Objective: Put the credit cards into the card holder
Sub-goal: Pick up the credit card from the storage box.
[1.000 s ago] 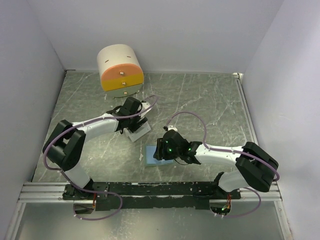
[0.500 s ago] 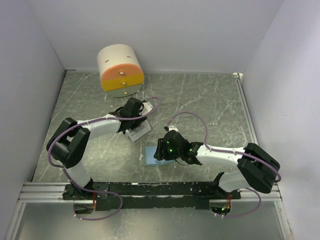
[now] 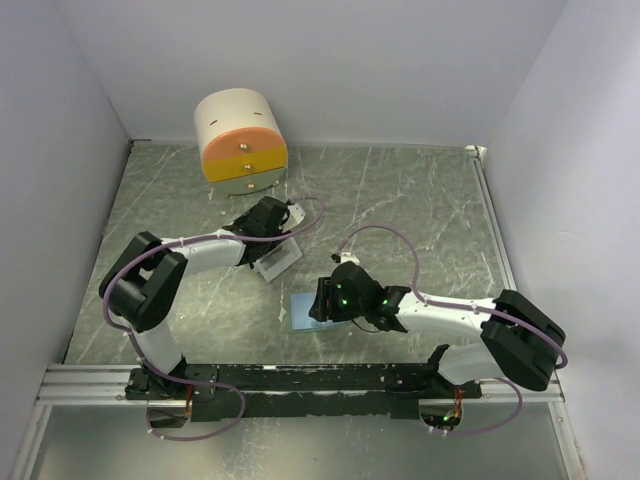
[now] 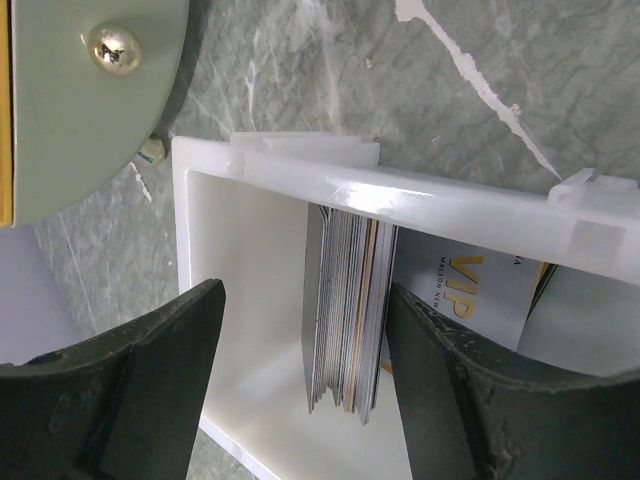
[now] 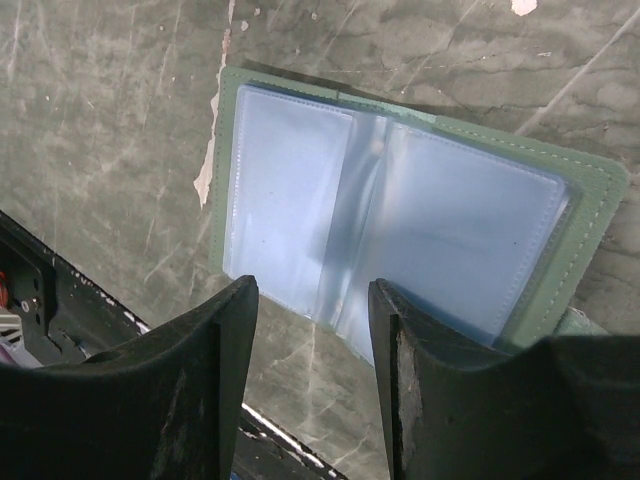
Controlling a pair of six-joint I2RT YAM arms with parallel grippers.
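The credit cards (image 4: 350, 320) stand on edge as a tight stack inside a white open-topped box (image 4: 420, 195), and one white card printed "VIP" (image 4: 470, 285) leans behind them. My left gripper (image 4: 303, 300) reaches down into the box, open, with the stack between its jaws. Its right finger (image 4: 440, 380) lies close against the stack; the left finger is well clear. From above, the left gripper (image 3: 270, 238) covers most of the box (image 3: 282, 262). The card holder (image 5: 400, 220) lies spread open on the table, pale blue inside. My right gripper (image 5: 312, 290) hovers open at its near edge, holding nothing.
A cream cylinder with orange and yellow drawers (image 3: 240, 138) stands at the back left, just behind the box; its front and brass knob (image 4: 112, 48) show close by in the left wrist view. The card holder (image 3: 300, 310) lies near the black front rail (image 3: 300, 380). Walls enclose the table.
My left gripper has shifted a little over the box and its jaws have narrowed around the card stack. The right arm and the card holder have hardly moved.
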